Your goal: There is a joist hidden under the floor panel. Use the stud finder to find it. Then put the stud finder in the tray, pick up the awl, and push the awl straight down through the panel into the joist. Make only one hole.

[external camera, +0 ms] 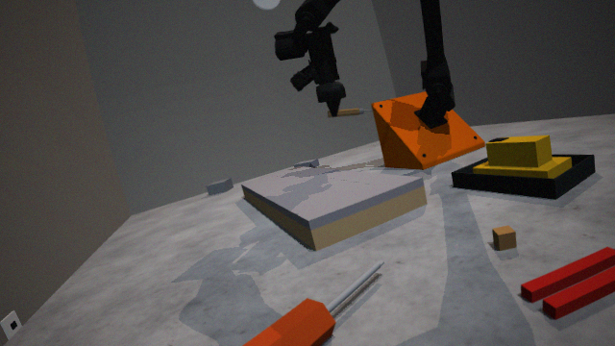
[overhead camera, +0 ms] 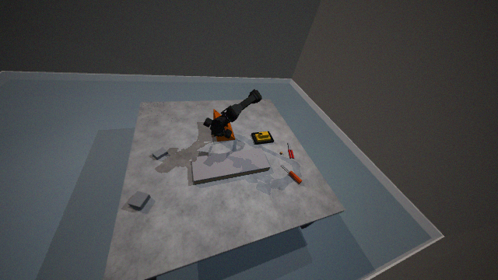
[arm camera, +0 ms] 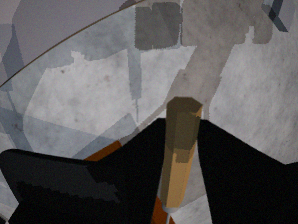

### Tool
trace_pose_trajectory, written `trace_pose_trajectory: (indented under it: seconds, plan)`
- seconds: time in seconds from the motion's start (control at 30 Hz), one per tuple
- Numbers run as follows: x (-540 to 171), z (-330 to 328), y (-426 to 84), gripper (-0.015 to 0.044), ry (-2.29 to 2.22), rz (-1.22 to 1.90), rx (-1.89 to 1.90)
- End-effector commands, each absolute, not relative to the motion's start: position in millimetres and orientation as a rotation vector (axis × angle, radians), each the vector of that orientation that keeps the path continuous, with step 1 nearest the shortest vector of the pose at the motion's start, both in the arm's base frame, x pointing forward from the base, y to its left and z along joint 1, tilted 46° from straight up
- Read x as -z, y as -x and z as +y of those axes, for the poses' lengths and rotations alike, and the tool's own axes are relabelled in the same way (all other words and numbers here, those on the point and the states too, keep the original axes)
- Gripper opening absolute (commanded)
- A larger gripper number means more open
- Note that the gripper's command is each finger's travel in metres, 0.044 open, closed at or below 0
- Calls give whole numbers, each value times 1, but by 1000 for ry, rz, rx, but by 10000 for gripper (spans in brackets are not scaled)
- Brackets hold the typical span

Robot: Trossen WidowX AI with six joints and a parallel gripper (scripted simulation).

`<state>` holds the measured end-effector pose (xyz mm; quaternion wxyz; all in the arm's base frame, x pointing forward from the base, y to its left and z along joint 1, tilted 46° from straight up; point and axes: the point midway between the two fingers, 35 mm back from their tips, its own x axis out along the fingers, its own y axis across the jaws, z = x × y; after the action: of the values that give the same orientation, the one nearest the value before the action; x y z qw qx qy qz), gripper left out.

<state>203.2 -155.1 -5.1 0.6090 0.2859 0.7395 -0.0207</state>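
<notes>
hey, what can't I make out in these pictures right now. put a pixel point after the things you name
- Joist: hidden in every view, under the panel point(overhead camera: 229, 165) point(external camera: 336, 192).
- Awl point(external camera: 347, 112) point(arm camera: 181, 150) tip: cut off by the bottom edge in the wrist view; behind or against the orange mount point(external camera: 408, 139), unclear, in the exterior view.
- Screwdriver handle point(overhead camera: 295, 177) point(external camera: 295, 327) end: cut off by the bottom edge, exterior view.
- Stud finder point(overhead camera: 264, 136) point(external camera: 519, 153) display: too small to read, top and exterior views.

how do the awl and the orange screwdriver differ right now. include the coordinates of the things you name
The awl point(external camera: 347, 112) point(arm camera: 179, 170) is held up in the gripper point(external camera: 334, 114) point(arm camera: 181, 127), while the orange screwdriver point(overhead camera: 295, 176) point(external camera: 293, 327) lies on the table point(overhead camera: 218, 222) point(external camera: 144, 250). The awl's handle is tan wood-coloured; the screwdriver's is orange. Both have a faceted handle and a thin metal shaft, and neither stands upright.
</notes>
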Motion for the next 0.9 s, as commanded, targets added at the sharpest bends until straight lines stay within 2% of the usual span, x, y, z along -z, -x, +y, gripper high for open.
trace_pose_trajectory:
  seconds: [0.0,0.87]
  plan:
    - [0,-156,-196,0,-644,1711,162]
    - [-38,-172,-157,0,-602,1410,934]
